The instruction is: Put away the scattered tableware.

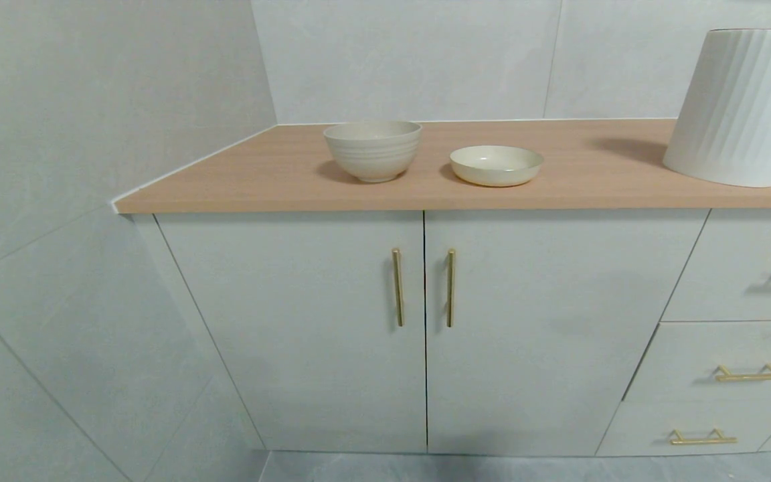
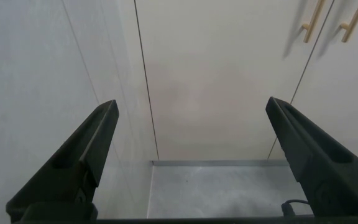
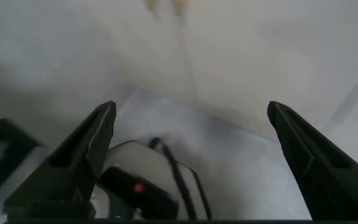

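Currently the left end effector (image 2: 191, 107) and right end effector (image 3: 192, 109) hang wide, empty; the bowl (image 1: 373, 150) and dish (image 1: 496, 165) sit near the front of the desk (image 1: 258, 181), where a rising arm might topple them.

A deep bowl (image 1: 373, 150) and a flat dish (image 1: 496, 165) sit on a wooden counter (image 1: 258, 181). The bowl is on the left. The dish is just beside it, not touching. A big white tub (image 1: 740, 107) with ridges stands well apart on the right. Under the counter are two shut doors (image 1: 305, 321) with gold handles (image 1: 397, 287) side by side. Drawers (image 1: 727, 361) are right of the doors.
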### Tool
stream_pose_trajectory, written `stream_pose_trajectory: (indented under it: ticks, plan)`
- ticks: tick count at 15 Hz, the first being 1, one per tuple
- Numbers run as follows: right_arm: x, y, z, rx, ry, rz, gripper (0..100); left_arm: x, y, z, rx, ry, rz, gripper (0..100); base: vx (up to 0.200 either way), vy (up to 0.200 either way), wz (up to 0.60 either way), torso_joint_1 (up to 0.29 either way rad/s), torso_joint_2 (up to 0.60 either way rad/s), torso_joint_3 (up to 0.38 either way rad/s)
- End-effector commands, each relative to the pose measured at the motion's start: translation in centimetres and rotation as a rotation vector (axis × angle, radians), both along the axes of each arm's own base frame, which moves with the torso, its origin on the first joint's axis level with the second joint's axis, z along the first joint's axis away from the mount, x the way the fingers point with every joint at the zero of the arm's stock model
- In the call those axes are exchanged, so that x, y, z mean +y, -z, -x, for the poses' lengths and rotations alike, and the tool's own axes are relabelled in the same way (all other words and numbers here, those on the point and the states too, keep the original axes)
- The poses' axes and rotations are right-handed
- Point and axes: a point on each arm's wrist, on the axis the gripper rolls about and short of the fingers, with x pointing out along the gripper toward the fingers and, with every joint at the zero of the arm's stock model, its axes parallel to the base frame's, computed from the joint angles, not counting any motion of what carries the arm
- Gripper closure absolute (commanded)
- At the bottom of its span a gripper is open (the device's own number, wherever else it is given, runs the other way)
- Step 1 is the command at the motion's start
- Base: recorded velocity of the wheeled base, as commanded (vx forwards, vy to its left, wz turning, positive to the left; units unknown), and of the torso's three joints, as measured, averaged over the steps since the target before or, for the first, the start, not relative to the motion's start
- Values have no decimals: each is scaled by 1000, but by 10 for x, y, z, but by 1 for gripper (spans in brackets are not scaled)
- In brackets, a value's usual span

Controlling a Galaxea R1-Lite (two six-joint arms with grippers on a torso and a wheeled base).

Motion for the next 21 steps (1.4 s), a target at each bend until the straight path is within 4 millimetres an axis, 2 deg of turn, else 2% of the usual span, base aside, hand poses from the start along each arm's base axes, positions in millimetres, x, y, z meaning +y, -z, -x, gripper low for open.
stream_pose_trajectory:
  ticks: [1, 2, 3, 4, 8, 11, 13, 14, 17, 21]
  plan:
    - [38, -19, -77, 125, -182, 22, 0, 0, 0, 0, 0, 0, 0, 0, 0, 0, 0, 0, 0, 0]
    - [51, -22, -97, 125, -210, 22, 0, 0, 0, 0, 0, -1, 1, 0, 0, 0, 0, 0, 0, 0]
    - [59, -24, -107, 130, -227, 22, 0, 0, 0, 0, 0, 0, 0, 0, 0, 0, 0, 0, 0, 0]
    - [76, -31, -127, 136, -265, 22, 0, 0, 0, 0, 0, 0, 0, 0, 0, 0, 0, 0, 0, 0]
    - [111, -32, -165, 167, -323, 21, 0, 0, 0, 0, 0, 0, 1, 0, 0, 0, 0, 0, 0, 0]
    - [135, -35, -184, 162, -363, 19, 0, 0, 0, 0, 0, 0, 0, 0, 0, 0, 0, 0, 0, 0]
    - [145, -25, -191, 200, -375, 23, 0, 0, 0, 0, 0, 0, 0, 0, 0, 0, 0, 0, 0, 0]
    - [156, -8, -201, 221, -384, 34, 0, 0, 0, 0, 0, 0, 0, 0, 0, 0, 0, 0, 0, 0]
    - [176, 18, -229, 207, -340, -59, 0, 0, 0, 0, 0, 0, 0, 0, 0, 0, 0, 0, 0, 0]
    - [185, 34, -246, 147, -259, -147, 0, 0, 0, 0, 0, 0, 0, 0, 0, 0, 0, 0, 0, 0]
